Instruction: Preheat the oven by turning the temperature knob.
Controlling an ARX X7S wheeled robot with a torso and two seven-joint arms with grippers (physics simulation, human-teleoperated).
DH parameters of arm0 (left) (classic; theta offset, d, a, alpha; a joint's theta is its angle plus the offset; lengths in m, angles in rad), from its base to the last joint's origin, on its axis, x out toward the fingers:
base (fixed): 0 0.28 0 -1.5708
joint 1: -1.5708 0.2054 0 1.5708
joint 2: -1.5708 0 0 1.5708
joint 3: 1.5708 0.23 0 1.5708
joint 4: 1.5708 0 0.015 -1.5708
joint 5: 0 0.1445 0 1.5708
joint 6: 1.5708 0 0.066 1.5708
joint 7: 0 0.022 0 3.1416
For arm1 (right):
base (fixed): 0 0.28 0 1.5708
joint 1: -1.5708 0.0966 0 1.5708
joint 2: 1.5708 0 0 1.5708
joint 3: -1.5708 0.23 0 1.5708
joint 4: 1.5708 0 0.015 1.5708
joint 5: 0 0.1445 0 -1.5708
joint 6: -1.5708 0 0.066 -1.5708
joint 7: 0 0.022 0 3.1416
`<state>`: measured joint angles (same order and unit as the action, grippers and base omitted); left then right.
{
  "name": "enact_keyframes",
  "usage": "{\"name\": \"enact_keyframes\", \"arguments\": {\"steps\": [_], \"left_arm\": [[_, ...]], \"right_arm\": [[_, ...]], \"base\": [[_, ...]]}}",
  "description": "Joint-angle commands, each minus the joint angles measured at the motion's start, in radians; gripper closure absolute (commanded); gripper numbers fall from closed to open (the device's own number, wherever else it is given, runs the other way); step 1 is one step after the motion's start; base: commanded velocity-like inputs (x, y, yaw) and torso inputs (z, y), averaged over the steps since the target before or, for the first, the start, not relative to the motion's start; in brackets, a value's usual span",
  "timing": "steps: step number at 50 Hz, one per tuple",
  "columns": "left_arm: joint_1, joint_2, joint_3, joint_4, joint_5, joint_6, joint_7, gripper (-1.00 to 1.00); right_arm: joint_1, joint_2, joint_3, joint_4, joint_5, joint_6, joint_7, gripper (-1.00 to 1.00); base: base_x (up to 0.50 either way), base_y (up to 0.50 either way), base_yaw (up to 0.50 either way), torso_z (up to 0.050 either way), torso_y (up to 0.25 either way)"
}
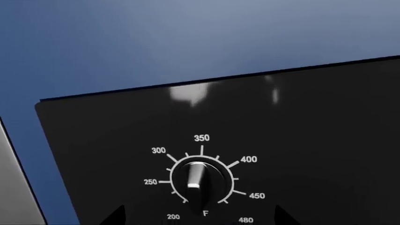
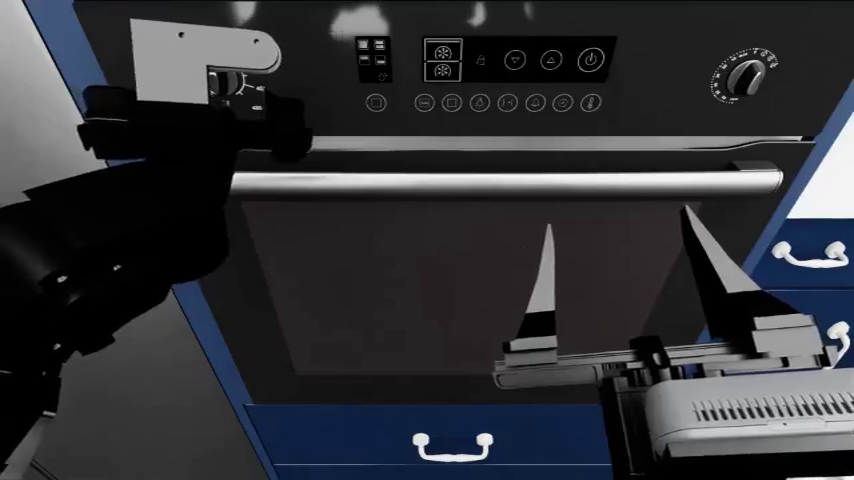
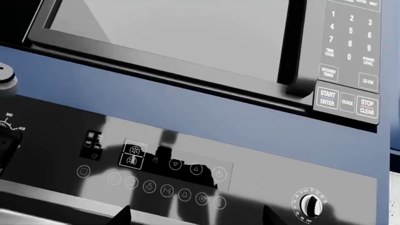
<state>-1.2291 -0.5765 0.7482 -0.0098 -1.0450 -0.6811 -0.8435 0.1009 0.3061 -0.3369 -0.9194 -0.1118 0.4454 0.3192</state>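
The small round black temperature knob with its silver pointer bar (image 1: 197,180) sat at the upper left corner of the large black built-in oven with the dark glass door (image 2: 400,280), ringed by white numbers from 200 to 480. In the left wrist view it lay dead ahead of the left gripper (image 2: 254,95), whose two finger tips just showed either side of it, apart and not yet touching. Its bar ran roughly 12 to 6 o'clock, tipped slightly towards 1, near 350. In the head view the left gripper was pressed up at 10 o'clock, covering the knob, so the left arm was plainly nearer. The right gripper (image 2: 621,265) hung at 5 o'clock before the door, fingers spread, empty. No containers showed; the blue drawers with white handles (image 2: 454,445) were closed.
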Motion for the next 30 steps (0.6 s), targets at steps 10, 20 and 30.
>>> {"name": "enact_keyframes", "arguments": {"steps": [10, 20, 30], "left_arm": [[-0.001, 0.008, 0.011, -0.029, 0.019, 0.007, 0.014, -1.0], [-0.005, -0.006, 0.004, -0.02, 0.009, -0.001, 0.016, -1.0], [-0.011, 0.002, 0.01, -0.04, 0.022, 0.004, 0.026, -1.0]], "right_arm": [[0.004, 0.004, -0.004, 0.006, 0.003, -0.002, 0.006, -1.0], [0.005, 0.005, -0.01, 0.004, 0.001, 0.001, 0.01, -1.0], [0.005, 0.006, -0.012, 0.002, 0.002, 0.003, 0.013, -1.0]], "base": [[0.0, 0.0, 0.0, 0.0, 0.0], [0.0, 0.0, 0.0, 0.0, 0.0], [0.0, 0.0, 0.0, 0.0, 0.0]]}}
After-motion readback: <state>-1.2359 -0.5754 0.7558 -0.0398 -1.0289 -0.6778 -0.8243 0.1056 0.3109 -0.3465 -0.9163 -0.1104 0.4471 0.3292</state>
